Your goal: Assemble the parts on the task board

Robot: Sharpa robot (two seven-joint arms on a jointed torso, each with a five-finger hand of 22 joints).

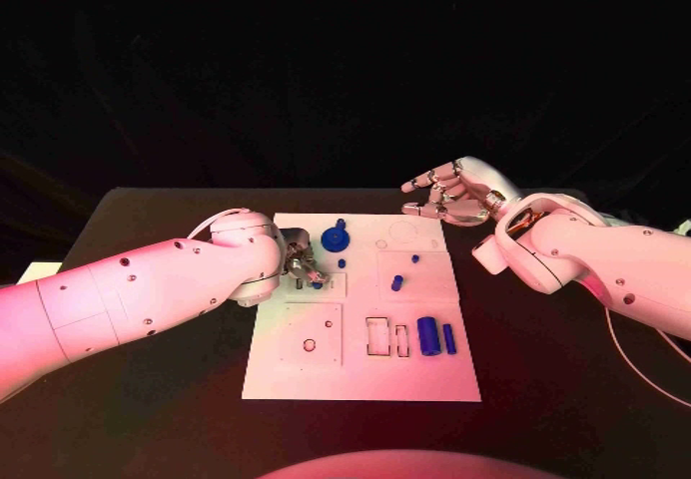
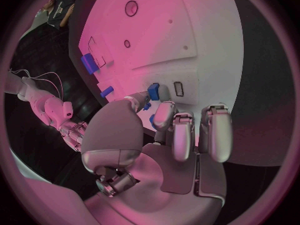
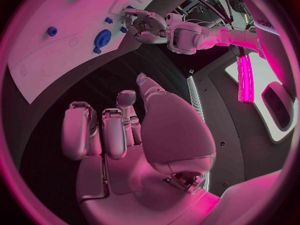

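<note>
The white task board [image 1: 360,371] lies in the middle of the table. My left hand [image 1: 299,261] is low over its left side, by two small slots [image 1: 329,285]. In the left wrist view this hand [image 2: 156,135] pinches a small blue part [image 2: 153,91] between thumb and a finger, right beside an empty slot [image 2: 179,88]. My right hand [image 1: 449,195] hovers off the board's far right corner, fingers apart and holding nothing [image 3: 125,130]. A round blue part [image 1: 336,238] sits near the far edge.
Two small blue pieces [image 1: 414,258] [image 1: 396,283] stand at the board's middle right. A blue cylinder [image 1: 426,335] and a blue bar [image 1: 449,339] lie beside rectangular slots [image 1: 377,337] near the front. Bare black table [image 1: 561,399] surrounds the board.
</note>
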